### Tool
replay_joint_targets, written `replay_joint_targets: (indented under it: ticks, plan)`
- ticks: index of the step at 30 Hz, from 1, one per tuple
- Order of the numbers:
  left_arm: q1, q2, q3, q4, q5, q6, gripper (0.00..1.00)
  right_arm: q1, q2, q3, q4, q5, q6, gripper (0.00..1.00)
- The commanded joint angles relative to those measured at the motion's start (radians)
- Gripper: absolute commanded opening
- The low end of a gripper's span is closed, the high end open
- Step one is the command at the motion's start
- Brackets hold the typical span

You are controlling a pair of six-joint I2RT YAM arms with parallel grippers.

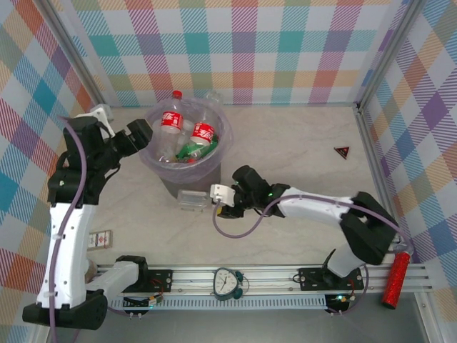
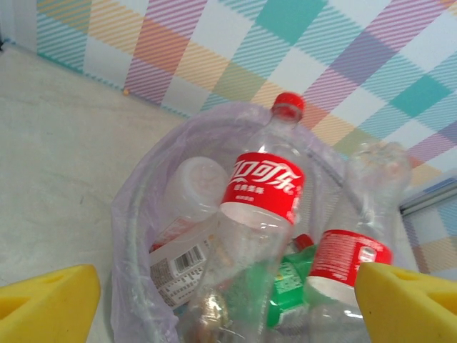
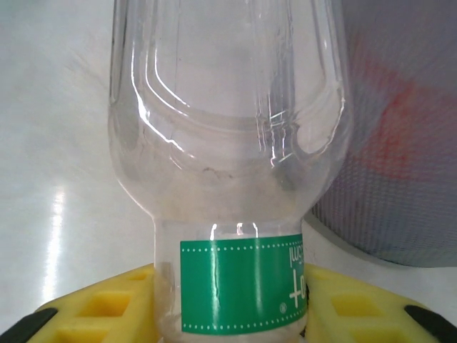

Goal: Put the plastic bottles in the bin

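- The right gripper (image 1: 226, 199) is clamped on a clear bottle (image 1: 191, 200) with a green label. In the wrist view its yellow fingers (image 3: 93, 314) press the labelled end from both sides.
- That bottle appears to lie on its side, held above the table (image 1: 300, 157), just beside the near wall of the bin (image 1: 223, 125). Most of its length sticks out to the left, past the fingers.
- The left gripper (image 1: 139, 134) hangs at the bin's left rim. Its jaws are wide apart with nothing between them, and it faces down into the bin.
- Inside the bin two red-labelled bottles (image 2: 263, 186) stand tall, their tops at or above the rim. A green bottle (image 2: 285, 286) lies lower among the clear ones.
- The step in hand looks like the lift: raise the gripped bottle, carry it to the left gripper, and let that take it over.
- To do it well, go straight up first until the free end is above the rim, because it could snag the lilac bag (image 2: 128, 214) on a slanted path.
- The hold is at one end, so the long end may droop or swing; a slow carry would suit it.
- The bin is fairly full; release only once the left gripper has hold of the bottle, away from the tall red-labelled bottles.
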Motion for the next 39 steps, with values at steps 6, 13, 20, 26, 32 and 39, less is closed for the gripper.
replay_joint_targets:
  ticks: [6, 13, 20, 26, 32, 39]
  plan:
    - [0.011, -0.079, 0.019, 0.104, 0.178, -0.148, 0.94, 0.002, -0.298, 0.073, -0.175, 0.032, 0.216, 0.3]
    - [-0.11, -0.141, -0.09, 0.298, 0.118, -0.25, 0.96, -0.032, -0.333, 0.178, -0.14, 0.336, 0.526, 0.3]
    - [-0.506, 0.018, -0.142, 0.455, -0.103, -0.199, 0.97, -0.036, -0.249, 0.266, -0.105, 0.375, 0.678, 0.29]
    - [-0.596, 0.171, -0.148, 0.593, -0.135, -0.258, 0.97, -0.036, -0.247, 0.258, -0.064, 0.356, 0.689, 0.28]
    - [-0.626, 0.25, -0.123, 0.613, -0.155, -0.269, 0.94, -0.036, -0.276, 0.235, -0.04, 0.366, 0.668, 0.28]
    - [-0.635, 0.255, -0.104, 0.603, -0.16, -0.276, 0.71, -0.036, -0.258, 0.239, -0.027, 0.365, 0.653, 0.29]
